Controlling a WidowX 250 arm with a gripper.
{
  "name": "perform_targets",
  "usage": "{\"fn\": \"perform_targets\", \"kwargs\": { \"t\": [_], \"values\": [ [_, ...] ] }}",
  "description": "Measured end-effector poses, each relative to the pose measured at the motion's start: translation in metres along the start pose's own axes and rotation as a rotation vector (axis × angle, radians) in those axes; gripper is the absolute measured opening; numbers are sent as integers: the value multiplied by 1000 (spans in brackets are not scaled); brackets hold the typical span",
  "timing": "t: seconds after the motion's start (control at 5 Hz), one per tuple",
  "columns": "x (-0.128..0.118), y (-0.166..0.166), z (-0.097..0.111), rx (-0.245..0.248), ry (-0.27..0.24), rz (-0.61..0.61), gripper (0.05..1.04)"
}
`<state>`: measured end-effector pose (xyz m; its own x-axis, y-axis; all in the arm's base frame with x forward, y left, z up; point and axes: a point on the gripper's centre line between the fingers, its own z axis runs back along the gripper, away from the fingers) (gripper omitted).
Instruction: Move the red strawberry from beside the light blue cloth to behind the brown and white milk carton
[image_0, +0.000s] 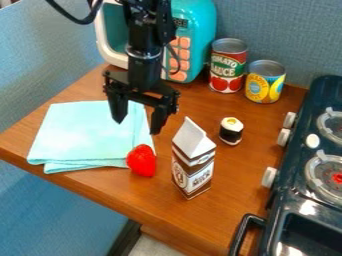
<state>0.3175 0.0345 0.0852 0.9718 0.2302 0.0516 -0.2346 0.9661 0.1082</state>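
"So, what stage is the arm (144, 50) at?"

"Empty-handed, I'd say — the pincer (139, 125) stands wide, nothing between its fingers. I'd read that as ready for a grasp, not partway through one."

"Where does it hang?"

"Over the folded cloth (83, 131), near its edge. The arm drops almost straight from the top, fingers pointing down toward the bench (157, 200)."

"What's nearest?"

"The cloth, then the red strawberry (141, 161) at its corner; whether those two touch, I can't tell. The brown-and-white carton (193, 159) stands upright beside the strawberry."

"And what would a grasp call for?"

"Centring the fingers over one thing, then lowering — minding that tall carton, which looks easy to tip."
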Motion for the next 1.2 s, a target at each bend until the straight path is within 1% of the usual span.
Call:
{"fn": "perform_targets", "kwargs": {
  "t": [0.2, 0.4, 0.6, 0.8, 1.0, 1.2],
  "values": [
    [-4, 8, -2, 48, -34, 87, 1001],
    [-6, 4, -8, 106, -72, 158, 1001],
    [-4, -1, -12, 81, -110, 235, 1001],
    [-2, -3, -15, 54, -133, 359, 1001],
    [-2, -11, -21, -13, -144, 433, 1001],
    [-5, -11, -24, -26, -141, 540, 1001]
  ]
}}
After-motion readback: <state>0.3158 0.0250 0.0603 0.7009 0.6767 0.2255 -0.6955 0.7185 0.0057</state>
